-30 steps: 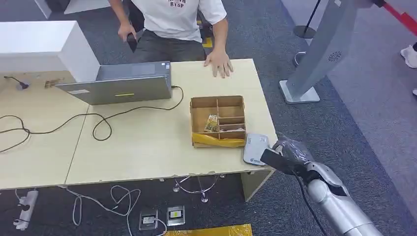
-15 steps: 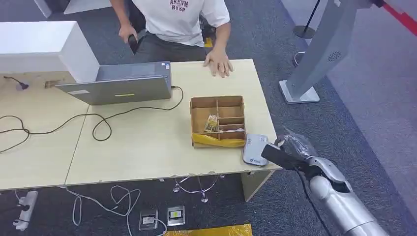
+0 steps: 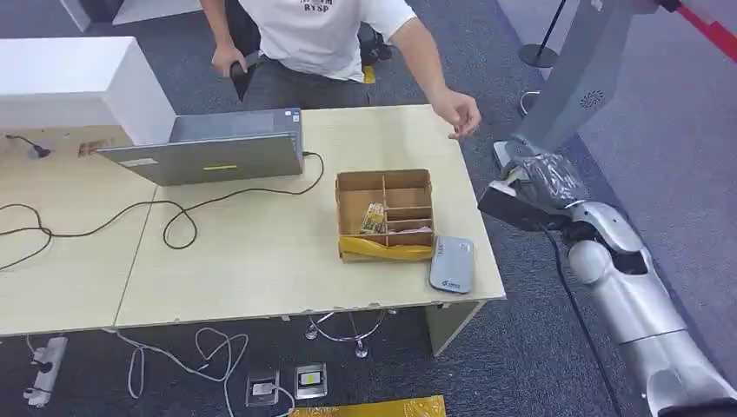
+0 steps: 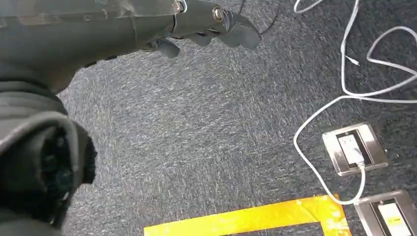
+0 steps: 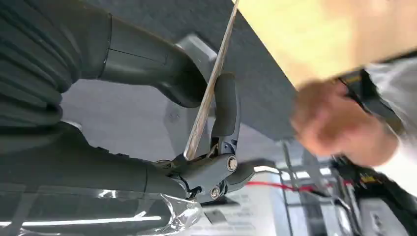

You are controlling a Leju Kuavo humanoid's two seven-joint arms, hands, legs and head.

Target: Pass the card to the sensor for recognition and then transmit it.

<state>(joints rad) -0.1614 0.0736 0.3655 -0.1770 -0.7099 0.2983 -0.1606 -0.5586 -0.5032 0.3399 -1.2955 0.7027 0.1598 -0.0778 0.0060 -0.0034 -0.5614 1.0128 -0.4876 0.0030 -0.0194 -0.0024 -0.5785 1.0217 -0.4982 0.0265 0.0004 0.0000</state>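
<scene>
My right hand is raised off the table's right edge and pinches a tan-edged card. In the right wrist view the card appears edge-on between the thick thumb and a dark finger. A person's hand reaches out over the table's far right corner towards the card and is blurred in the right wrist view. The grey sensor pad lies flat on the table near its front right corner, with nothing over it. My left hand hangs over the carpet, holding nothing.
A cardboard box with compartments stands beside the sensor. A laptop and a looping black cable lie further left on the wooden table. A grey post base stands on the floor to the right. Cables and floor sockets lie below.
My right hand lifted the card from over the sensor and carried it away towards the person. The person's hand left the tabletop and reached towards the card.
</scene>
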